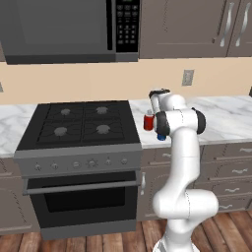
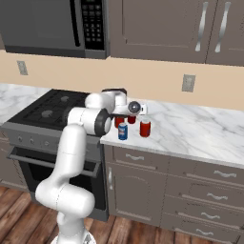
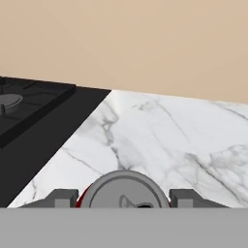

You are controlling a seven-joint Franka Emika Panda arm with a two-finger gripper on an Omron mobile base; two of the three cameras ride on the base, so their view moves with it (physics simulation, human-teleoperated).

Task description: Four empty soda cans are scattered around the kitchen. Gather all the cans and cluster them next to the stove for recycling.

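Two gripper (image 3: 123, 199) fingers (image 3: 62, 198) flank a red soda can (image 3: 123, 191), apparently clamped on it, beside the stove (image 3: 29, 116).

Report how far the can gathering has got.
Done: a blue can and a red can stand on the counter just right of the stove. In hand: the gripper is shut on a silver-topped red can low over that counter, by the stove's edge. Left: release it there. The arm hides part of the cluster, so I cannot confirm all four.
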